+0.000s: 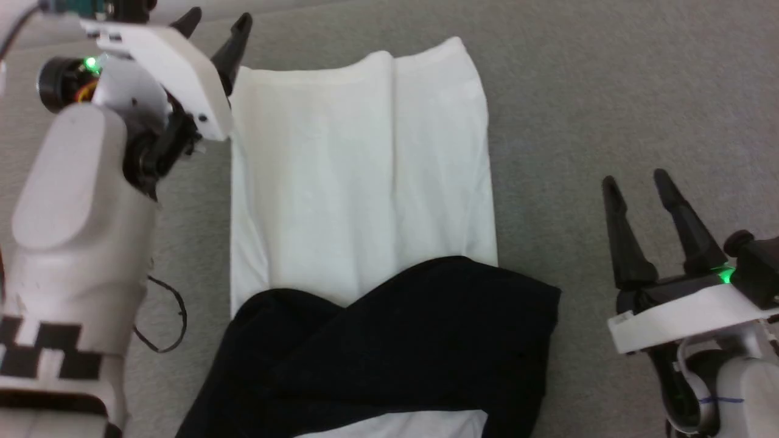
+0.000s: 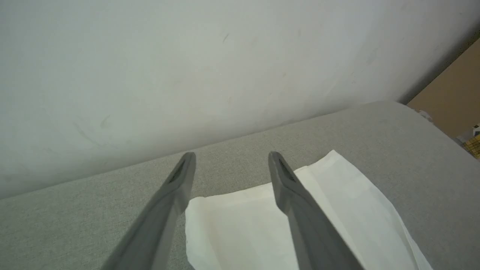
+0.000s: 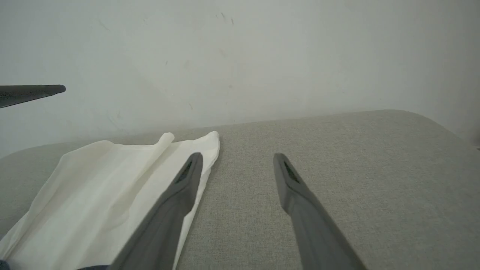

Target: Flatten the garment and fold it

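Hovering beside the garment, both grippers are spread wide and hold nothing.

Head view: the garment (image 1: 359,182) lies on the grey upholstered surface (image 1: 608,91). Its white body is a narrow strip running away from the robot, and its black sleeves (image 1: 395,340) are crossed over the near part. The left gripper (image 1: 216,27) is at the strip's far left corner, fingers parted. The right gripper (image 1: 637,182) is well apart to the right, also parted and empty. Left wrist view: the left gripper's fingers stand wide above the white far edge, one on either side of its corner, with a pale wall (image 2: 187,75) behind. They do not touch the cloth. Right wrist view: the right gripper's fingers spread over bare grey fabric, with the white body just to their left.
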Controlling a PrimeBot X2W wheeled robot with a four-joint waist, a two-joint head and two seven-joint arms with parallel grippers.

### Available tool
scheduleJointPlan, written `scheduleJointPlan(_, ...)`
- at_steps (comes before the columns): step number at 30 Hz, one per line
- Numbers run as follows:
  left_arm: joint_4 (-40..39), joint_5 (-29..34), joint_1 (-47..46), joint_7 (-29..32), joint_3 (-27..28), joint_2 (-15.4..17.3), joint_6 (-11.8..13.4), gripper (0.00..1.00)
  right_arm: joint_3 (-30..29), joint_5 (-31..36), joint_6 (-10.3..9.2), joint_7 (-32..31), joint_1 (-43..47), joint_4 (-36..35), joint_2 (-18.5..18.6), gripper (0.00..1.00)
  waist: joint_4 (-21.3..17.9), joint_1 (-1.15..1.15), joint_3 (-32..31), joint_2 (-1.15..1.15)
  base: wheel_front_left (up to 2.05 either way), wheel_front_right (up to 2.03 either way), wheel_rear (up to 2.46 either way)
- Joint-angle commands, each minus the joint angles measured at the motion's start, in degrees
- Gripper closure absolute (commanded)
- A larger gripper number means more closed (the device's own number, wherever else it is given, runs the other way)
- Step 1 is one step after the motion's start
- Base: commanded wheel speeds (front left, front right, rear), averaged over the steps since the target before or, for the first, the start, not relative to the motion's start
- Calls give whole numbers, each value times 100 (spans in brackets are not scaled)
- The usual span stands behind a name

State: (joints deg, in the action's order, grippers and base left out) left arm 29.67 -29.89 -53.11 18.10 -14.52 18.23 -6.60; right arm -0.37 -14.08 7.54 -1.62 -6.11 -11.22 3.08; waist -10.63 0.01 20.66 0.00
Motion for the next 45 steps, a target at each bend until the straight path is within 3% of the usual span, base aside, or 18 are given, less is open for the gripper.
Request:
scheduleJointPlan(1, 206, -42, -190, 253, -93, 95, -46, 0, 53, -41, -5, 62, -111, 60, -19, 0, -389, -1, 352, 0, 0, 0, 0)
scheduleJointPlan(8, 1420, -112, -775, 1975, -520, 560, -41, 0, 451, -184, -5, 236, -309, 347, -20, 0, -760, -1, 573, 0, 0, 0, 0)
scheduleJointPlan(16, 2102, -73, -687, 2951, -676, 701, 278, 0, 532, -336, -5, 340, -371, 594, -20, 0, -929, -1, 728, 0, 0, 0, 0)
scheduleJointPlan(17, 2140, -120, -623, 3026, -669, 665, 291, 38, 533, -348, -5, 340, -378, 621, -20, 0, -925, -1, 732, 0, 0, 0, 0)
scheduleJointPlan(18, 2172, -163, -555, 3086, -665, 622, 307, 83, 525, -357, -5, 343, -385, 641, -20, 0, -915, -1, 735, 0, 0, 0, 0)
scheduleJointPlan(19, 2213, -180, -478, 3185, -693, 592, 313, 100, 518, -366, -5, 339, -393, 660, -20, 0, -901, -1, 731, 0, 0, 0, 0)
scheduleJointPlan(27, 1990, 20, -212, 2515, -966, 444, 200, 100, 474, -453, -5, 95, -697, 792, 52, 0, -507, -1, 557, 0, 0, 0, 0)
scheduleJointPlan(32, 1718, 206, -252, 1447, -1037, 263, 234, 100, 408, -770, -5, -192, -1394, 1221, 236, 0, -142, -1, 442, 0, 0, 0, 0)
scheduleJointPlan(37, 1545, 305, -468, 569, -1088, -24, 225, 100, 451, -1119, -5, -760, -2668, 2309, 560, 0, 254, -1, 542, 0, 0, 0, 0)
scheduleJointPlan(43, 1363, 309, -872, -22, -1145, -390, 166, 100, 709, -1577, -5, -1735, -4329, 3958, 853, 0, 712, -1, 911, 0, 0, 0, 0)
scheduleJointPlan(45, 1346, 303, -925, -105, -1151, -448, 159, 100, 764, -1594, -5, -1913, -4559, 4214, 890, 0, 781, -1, 967, 0, 0, 0, 0)
